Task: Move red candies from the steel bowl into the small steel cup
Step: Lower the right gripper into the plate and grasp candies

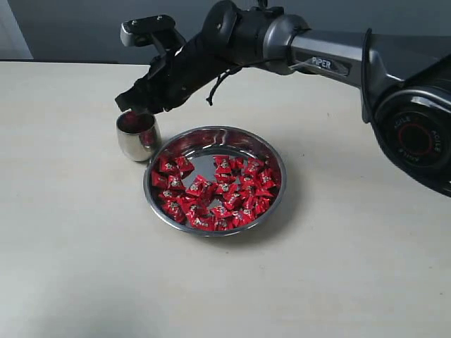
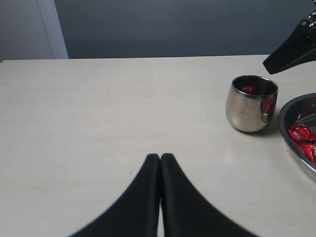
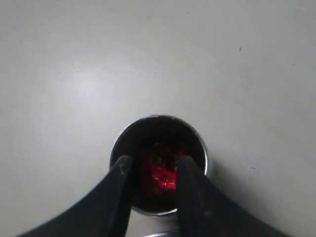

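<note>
the release step looked in hand: the right gripper point(image 1: 137, 105) hung just above the small steel cup point(image 1: 137, 137), its jaws parted partway and clamped on nothing. between them, down inside the cup, lay a lone candy point(image 3: 160, 175), apparently already let go. the cup stood just beside the far-left rim of the steel bowl point(image 1: 204, 143), where the rest of the red candies point(image 1: 218, 193) were heaped. next, i judged, the gripper would need to lift clear of the cup's rim, swing right and nearer over the bowl, and pinch a single wrapper off the heap. the left gripper point(image 2: 160, 158) sat shut and empty, well above the table point(image 1: 84, 267) well to the left, out of the way. nothing blocked the path.
</note>
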Action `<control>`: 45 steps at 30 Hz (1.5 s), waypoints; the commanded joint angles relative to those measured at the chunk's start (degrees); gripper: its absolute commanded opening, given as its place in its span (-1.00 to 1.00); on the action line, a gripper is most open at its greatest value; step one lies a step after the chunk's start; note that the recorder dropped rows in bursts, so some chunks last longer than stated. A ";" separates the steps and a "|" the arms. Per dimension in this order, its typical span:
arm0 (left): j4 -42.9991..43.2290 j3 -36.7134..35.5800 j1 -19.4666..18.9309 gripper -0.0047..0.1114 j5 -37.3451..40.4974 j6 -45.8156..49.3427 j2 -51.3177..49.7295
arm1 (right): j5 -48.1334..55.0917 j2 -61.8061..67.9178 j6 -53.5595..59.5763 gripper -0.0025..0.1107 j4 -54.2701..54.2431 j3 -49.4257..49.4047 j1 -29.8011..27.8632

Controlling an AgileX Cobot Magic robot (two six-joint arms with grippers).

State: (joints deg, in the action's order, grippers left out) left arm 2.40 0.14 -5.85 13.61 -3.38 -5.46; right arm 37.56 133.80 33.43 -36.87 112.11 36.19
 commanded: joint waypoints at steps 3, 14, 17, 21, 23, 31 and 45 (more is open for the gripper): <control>0.08 -0.14 0.29 -0.91 -0.24 -0.13 0.51 | 12.21 -2.65 -5.21 -0.42 12.89 0.16 -0.82; 0.08 -0.14 0.29 -0.91 -0.24 -0.13 0.51 | 16.75 0.78 -6.14 -0.42 16.31 0.16 -0.82; 0.08 -0.14 0.29 -0.91 -0.24 -0.13 0.51 | 16.75 2.23 -6.14 -0.42 16.86 0.16 -0.82; 0.08 -0.14 0.29 -0.91 -0.24 -0.13 0.51 | 16.75 2.99 -6.14 -0.41 16.94 0.16 -0.82; 0.08 -0.14 0.29 -0.91 -0.24 -0.13 0.51 | 16.61 3.03 -6.14 -0.29 16.94 0.16 -0.82; 0.08 -0.14 0.29 -0.91 -0.24 -0.13 0.51 | 13.09 3.14 -6.59 -0.14 17.09 0.16 -0.82; 0.08 -0.14 0.29 -0.91 -0.24 -0.13 0.51 | 13.05 5.50 -7.99 -0.15 17.31 0.16 -0.82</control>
State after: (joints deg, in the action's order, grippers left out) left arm 2.40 0.14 -5.85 13.61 -3.38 -5.46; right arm 51.02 139.43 25.51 -19.85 112.11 35.68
